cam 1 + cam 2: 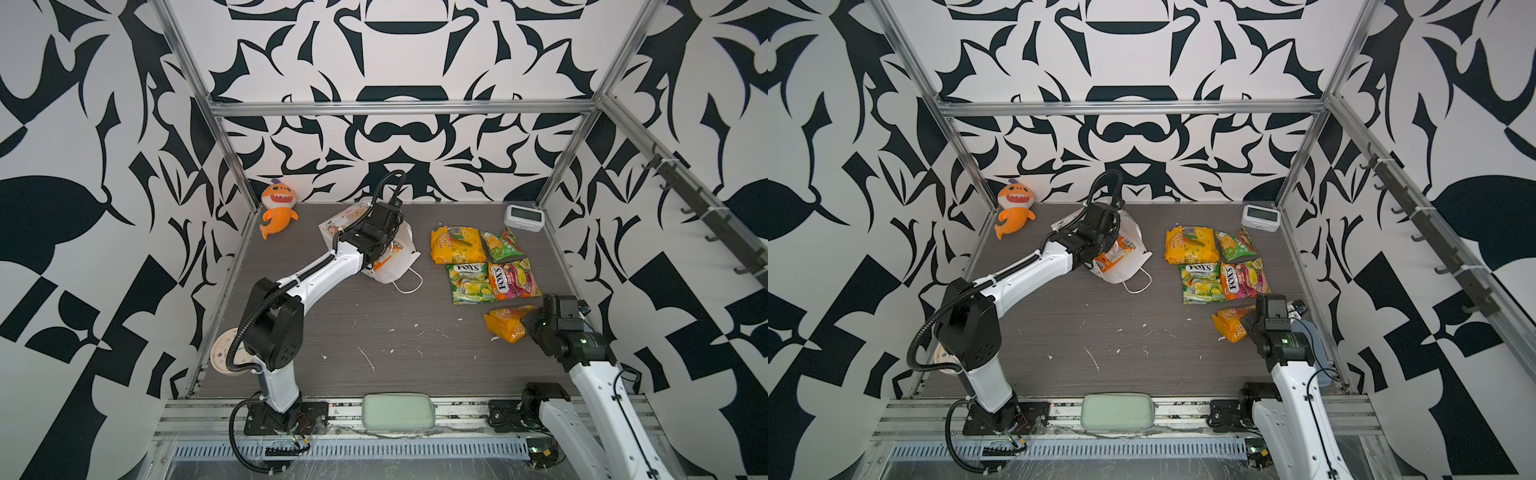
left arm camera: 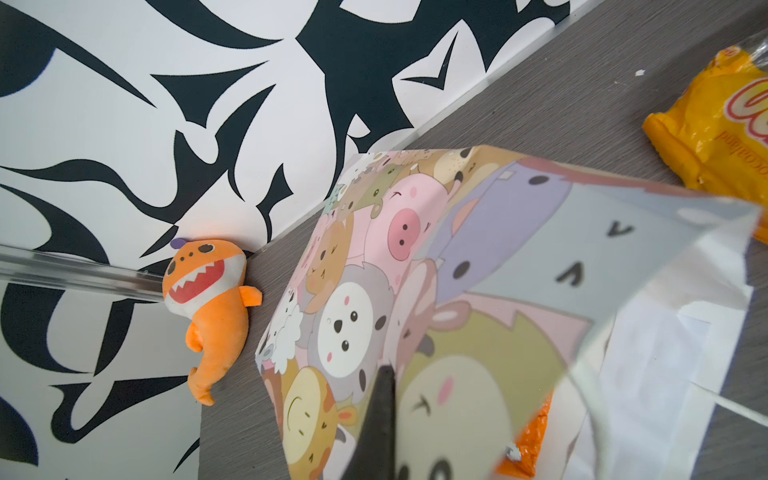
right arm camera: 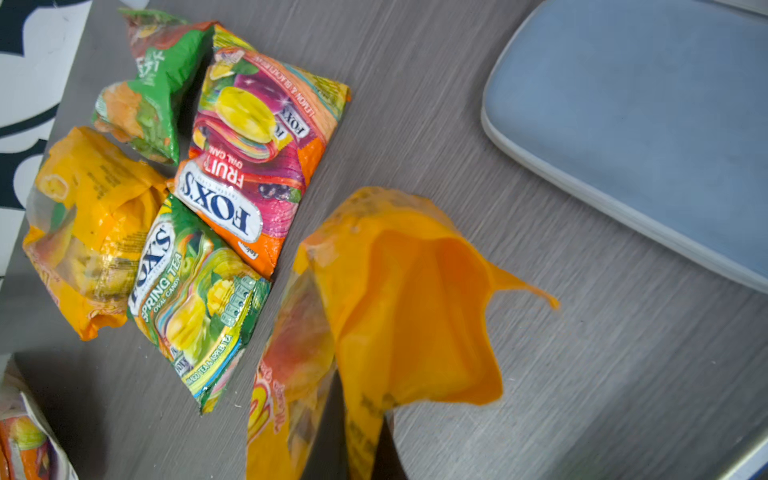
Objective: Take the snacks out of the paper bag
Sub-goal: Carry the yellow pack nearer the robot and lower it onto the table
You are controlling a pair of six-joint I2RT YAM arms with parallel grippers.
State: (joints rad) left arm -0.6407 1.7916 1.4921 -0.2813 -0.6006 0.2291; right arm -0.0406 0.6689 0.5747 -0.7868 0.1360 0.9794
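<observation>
The paper bag (image 1: pixel 397 270) lies on its side at the back of the tabletop (image 1: pixel 374 332), left of the middle in both top views. Its long way runs from back left to front right. Its open mouth faces front right, toward the snacks that are already out. The left gripper (image 2: pixel 384 419) is closed tight on the bag's upper wall near the mouth, pinching the paper with the cartoon animals. One dark finger shows on the outside of the paper and the other is hidden. An orange packet (image 1: pixel 1113 255) sits just inside the mouth, right under that gripper. I think it is the last snack left in the bag. Four packets lie close together on the right: a yellow packet (image 1: pixel 455 245), a green packet (image 1: pixel 500 243), a FOX'S Spring Tea packet (image 1: pixel 469 282) and a FOX'S Fruits packet (image 1: pixel 513 278). The right gripper (image 1: pixel 528 322) is at the front right, well apart from the bag. It is closed on a yellow-orange packet (image 3: pixel 395 311), whose far end looks to rest on the tabletop near the four. So from the right gripper, the orange packet lies to the left and farther back, across the middle. The left arm is much nearer, but it is busy holding the bag. I think the right gripper should drop its packet, then reach left into the mouth along the bag's long way.
</observation>
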